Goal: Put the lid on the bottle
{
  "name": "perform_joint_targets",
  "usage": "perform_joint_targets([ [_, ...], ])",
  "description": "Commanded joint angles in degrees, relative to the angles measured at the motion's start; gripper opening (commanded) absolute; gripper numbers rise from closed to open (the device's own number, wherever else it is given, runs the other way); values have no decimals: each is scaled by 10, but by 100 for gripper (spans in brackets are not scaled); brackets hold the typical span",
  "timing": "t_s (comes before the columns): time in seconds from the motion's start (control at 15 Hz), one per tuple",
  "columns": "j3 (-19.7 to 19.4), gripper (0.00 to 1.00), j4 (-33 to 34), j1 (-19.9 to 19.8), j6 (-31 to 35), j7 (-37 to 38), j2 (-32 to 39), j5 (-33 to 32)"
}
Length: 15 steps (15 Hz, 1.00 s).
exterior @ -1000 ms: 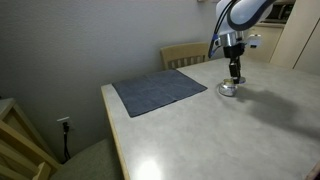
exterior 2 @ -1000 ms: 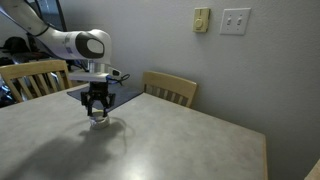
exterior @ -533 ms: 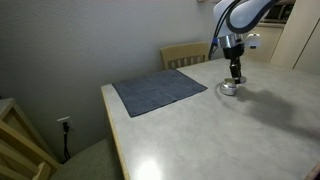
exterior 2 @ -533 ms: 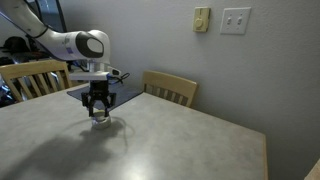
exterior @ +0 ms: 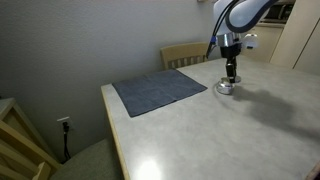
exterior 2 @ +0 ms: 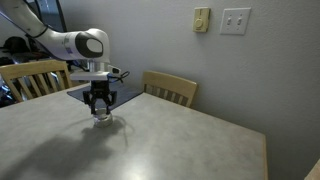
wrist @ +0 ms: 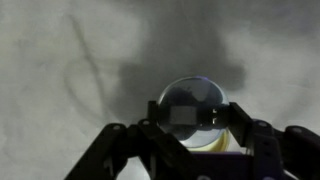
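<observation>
The bottle (wrist: 190, 92) is a small rounded shiny glass vessel standing on the pale table. It shows in both exterior views (exterior: 226, 88) (exterior 2: 100, 120). My gripper (wrist: 196, 112) hangs straight above it, with its fingertips closed around the bottle's top, as both exterior views show (exterior: 229, 76) (exterior 2: 99, 108). In the wrist view the fingers stand apart on either side of the bottle's round outline. A pale whitish-yellow sliver shows between them near the palm. Most of the lid is in view between the fingers.
A grey-blue cloth mat (exterior: 158, 91) lies on the table beside the bottle, towards the wall. Wooden chairs stand at the table's edges (exterior: 185, 54) (exterior 2: 170, 88) (exterior 2: 30, 78). The table's front edge (exterior: 115, 135) is far from the gripper.
The gripper has shifted very slightly with the bottle. The bottle has moved along with it.
</observation>
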Motion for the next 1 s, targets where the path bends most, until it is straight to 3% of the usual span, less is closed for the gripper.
perform_joint_targets([
  [0.0,11,44,0,-5,37,2,4,7],
  [0.93,21,44,43,0,71,-20,26,2],
])
